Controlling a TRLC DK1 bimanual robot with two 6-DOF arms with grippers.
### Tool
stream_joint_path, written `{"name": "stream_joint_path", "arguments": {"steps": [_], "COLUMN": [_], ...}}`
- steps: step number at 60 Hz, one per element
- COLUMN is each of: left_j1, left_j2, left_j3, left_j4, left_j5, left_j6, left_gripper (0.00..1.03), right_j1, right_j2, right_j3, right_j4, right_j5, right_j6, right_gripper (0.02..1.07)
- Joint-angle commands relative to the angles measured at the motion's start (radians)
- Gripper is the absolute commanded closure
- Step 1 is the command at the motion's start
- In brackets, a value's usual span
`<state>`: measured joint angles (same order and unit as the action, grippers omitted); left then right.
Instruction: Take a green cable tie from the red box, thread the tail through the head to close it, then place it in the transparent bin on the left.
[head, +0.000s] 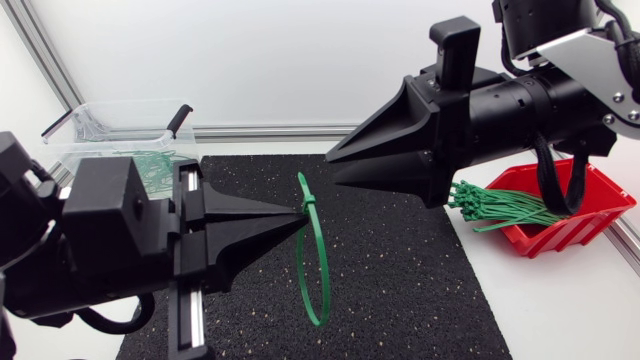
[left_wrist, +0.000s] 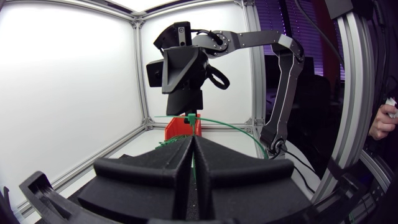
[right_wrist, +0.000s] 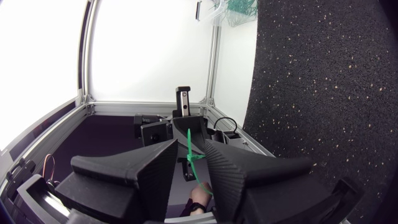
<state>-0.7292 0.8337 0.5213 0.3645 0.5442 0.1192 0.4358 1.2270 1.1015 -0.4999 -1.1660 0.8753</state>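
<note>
From above, the red box (head: 560, 235) sits behind the right gripper (head: 333, 168). A bundle of green ties (head: 500, 205) spills over its rim, and the arm hides part of it. Behind the left gripper (head: 303, 214) stands the transparent bin (head: 120, 125). There's a tangle of ties (head: 150, 162) inside, hazy through the wall. The left gripper pinches the closed cable tie (head: 308, 198) near its head, and the loop hangs below the tips over the black mat (head: 410, 270). The right gripper's tips are near the head but apart from it.

On to the left wrist view: the fingers are pressed together with only a seam between them. The tie arcs across just ahead of the tips. Beyond them the right gripper covers only a little of the red box's top.

Right wrist view: the fingers are parted and grip nothing. The tie shows through the gap, out ahead. The bin is far ahead and cut off.
</note>
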Motion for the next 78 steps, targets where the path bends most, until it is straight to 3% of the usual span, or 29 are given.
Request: {"name": "stream_joint_path", "arguments": {"steps": [1,24,30,71,78], "left_j1": [-0.009,-0.05,-0.052,-0.065,-0.065], "left_j2": [0.012,0.012,0.012,-0.004,-0.015], "left_j3": [-0.02,-0.064,-0.069,-0.089,-0.093], "left_j4": [0.021,0.083,0.09,0.091,0.086], "left_j5": [-0.007,-0.069,-0.072,-0.081,-0.082], "left_j6": [0.057,0.158,0.166,0.162,0.158], "left_gripper": [1.0,1.0,1.0,1.0,1.0], "right_j1": [0.018,0.027,0.038,0.077,0.081], "right_j2": [0.025,0.134,0.132,0.115,0.109], "right_j3": [0.029,0.095,0.098,0.072,0.07], "right_j4": [-0.022,-0.135,-0.135,-0.187,-0.187], "right_j5": [-0.018,-0.086,-0.086,-0.086,-0.073], "right_j6": [-0.059,-0.223,-0.228,-0.265,-0.266], "right_gripper": [0.7,0.7,0.81,0.82,1.0]}}
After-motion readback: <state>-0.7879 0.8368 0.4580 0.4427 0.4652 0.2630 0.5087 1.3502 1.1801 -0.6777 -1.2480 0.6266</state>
